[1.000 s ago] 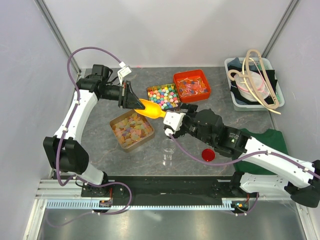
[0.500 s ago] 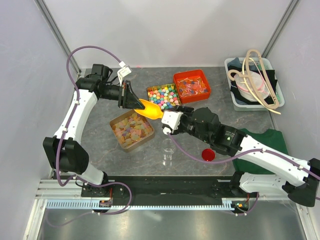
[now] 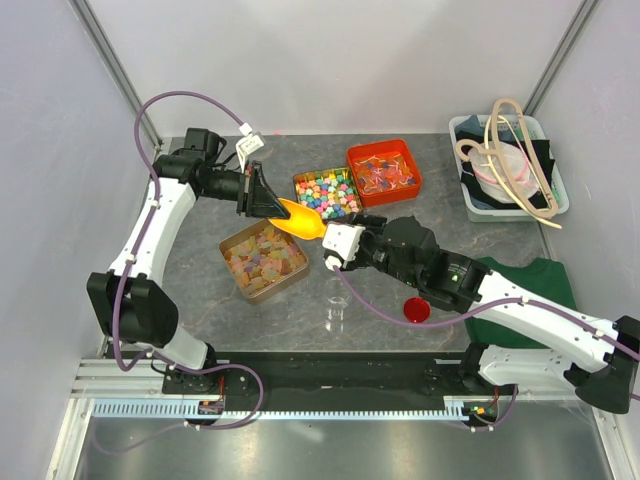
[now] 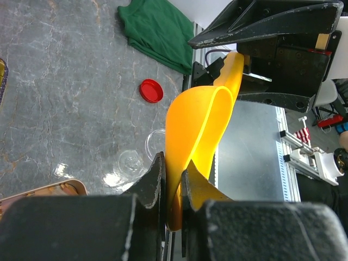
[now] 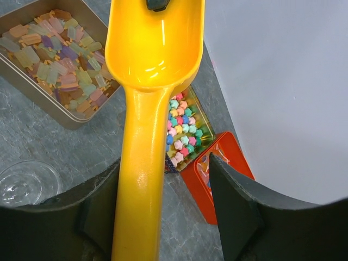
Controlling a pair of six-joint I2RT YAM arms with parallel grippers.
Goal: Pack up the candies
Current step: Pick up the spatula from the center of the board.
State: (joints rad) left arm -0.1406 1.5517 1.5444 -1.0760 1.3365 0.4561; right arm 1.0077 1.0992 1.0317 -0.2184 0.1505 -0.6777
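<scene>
Nearest us, a small clear glass jar [image 3: 336, 311] stands on the grey table [image 3: 290, 335], with a red lid [image 3: 416, 310] lying to its right. Just beyond, the right gripper [image 5: 163, 174] straddles the handle of the yellow scoop [image 5: 149, 49] with its jaws parted (we see a clear gap at one finger). The candies [image 3: 263, 258] fill a metal tin [image 3: 240, 232] just beside the scoop's bowl. Further back, the left gripper [image 4: 173, 166] pinches the bowl's rim tight. Farthest sit star-shaped candies [image 3: 327, 192] and a red tray [image 3: 385, 145].
</scene>
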